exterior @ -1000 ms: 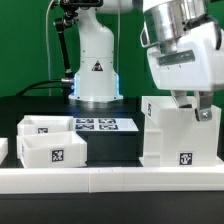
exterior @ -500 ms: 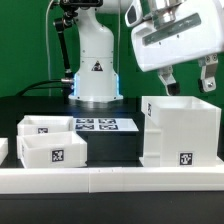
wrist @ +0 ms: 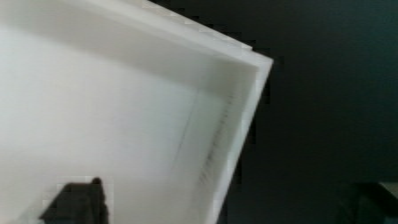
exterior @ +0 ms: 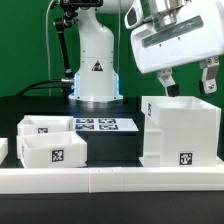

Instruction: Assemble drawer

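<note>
The drawer housing [exterior: 180, 130], a white hollow cube with a marker on its front, stands on the black table at the exterior view's right. Two small white trays [exterior: 48, 126] [exterior: 52, 149] with markers stand at the left, one behind the other. My gripper [exterior: 188, 80] hangs above the housing's top rim, open and empty, with one finger on each side of the rim line. In the wrist view the housing's white inside and wall edge [wrist: 240, 120] fill the left of the frame, and a dark fingertip [wrist: 71, 200] shows over the white.
The marker board [exterior: 98, 124] lies flat between the trays and the housing, in front of the robot base [exterior: 95, 75]. A long low white border wall [exterior: 110, 178] runs along the near edge of the table.
My gripper has risen from the housing's top wall to just above it and holds nothing. Over the last half second it barely moved. The housing and trays have stayed put.
</note>
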Motion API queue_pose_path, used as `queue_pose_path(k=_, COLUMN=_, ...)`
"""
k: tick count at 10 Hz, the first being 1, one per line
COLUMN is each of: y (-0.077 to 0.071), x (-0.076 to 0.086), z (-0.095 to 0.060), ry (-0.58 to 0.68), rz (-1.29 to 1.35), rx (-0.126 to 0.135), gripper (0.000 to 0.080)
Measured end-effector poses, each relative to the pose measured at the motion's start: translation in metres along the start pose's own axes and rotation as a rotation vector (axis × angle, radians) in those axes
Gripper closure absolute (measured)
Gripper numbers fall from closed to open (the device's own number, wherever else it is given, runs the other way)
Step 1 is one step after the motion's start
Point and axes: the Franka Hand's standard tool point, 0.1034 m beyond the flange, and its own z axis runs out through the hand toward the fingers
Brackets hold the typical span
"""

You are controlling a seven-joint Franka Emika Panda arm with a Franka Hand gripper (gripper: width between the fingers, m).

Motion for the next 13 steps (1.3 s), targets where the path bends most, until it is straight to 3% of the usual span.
queue_pose_path(k=2, y=0.008, x=0.005, z=-0.008, ry=-0.024, rz=-0.252, rx=-0.015, gripper=0.0151)
queue_pose_path(k=6, y=0.012, x=0.006, z=-0.007, ry=-0.033, rz=-0.572, rx=-0.023, gripper=0.0151)
queue_pose_path(k=7, y=0.024, x=0.008, z=-0.009, ry=-0.057, rz=-0.755, rx=-0.059, gripper=0.0151)
queue_pose_path(k=10, y=0.064, x=0.02, z=-0.024, ry=-0.073, rz=-1.075, rx=-0.09, gripper=0.0151)
queue_pose_path(k=12, y=0.094, x=0.041, z=-0.029, ry=-0.084, rz=-1.139, rx=-0.091, gripper=0.0151)
queue_pose_path(k=13, y=0.092, x=0.04, z=-0.028, ry=-0.084, rz=-1.132, rx=-0.094, gripper=0.0151)
